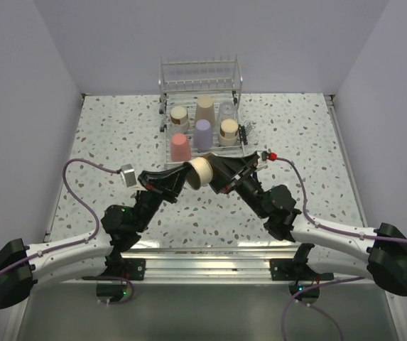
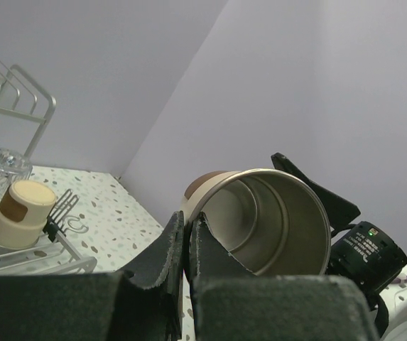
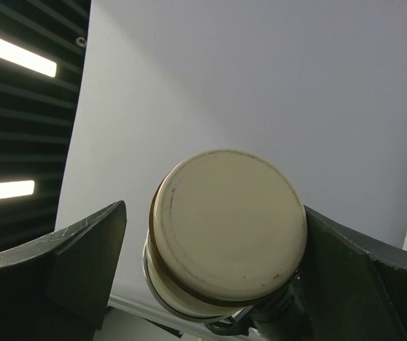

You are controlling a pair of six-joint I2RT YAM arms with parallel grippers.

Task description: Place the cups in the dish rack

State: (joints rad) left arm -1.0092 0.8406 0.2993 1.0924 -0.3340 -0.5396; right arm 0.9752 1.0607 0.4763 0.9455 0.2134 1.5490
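End effectors: the left gripper point(image 1: 186, 175) has its fingers point(image 2: 166, 257) pressed almost together, pinching the rim wall of a metallic cup point(image 1: 200, 172); from the left wrist view, one finger looks inside the mouth and one outside. The right gripper point(image 1: 214, 172) is spread, a finger either side of the same cup's cream base. In the right wrist view the right-hand finger seems to touch the base edge and the left-hand one stands apart. Judged not clamped.

Cup: on its side at frame centre of the top view, apparently off the table. Long axis runs left-right, mouth toward the left arm, base toward the right.

Arms: both reach inward from the lower corners and meet in a shallow V.

The dish rack point(image 1: 189, 71) sits straight up-frame of the cup, near the fingertips and about equally near both grippers. Seven cups point(image 1: 180, 147) stand in it, base up.

Judgement: this looks like a hand-over. The cup needs turning mouth-down, then carrying up-frame. A free slot is not clear from here.
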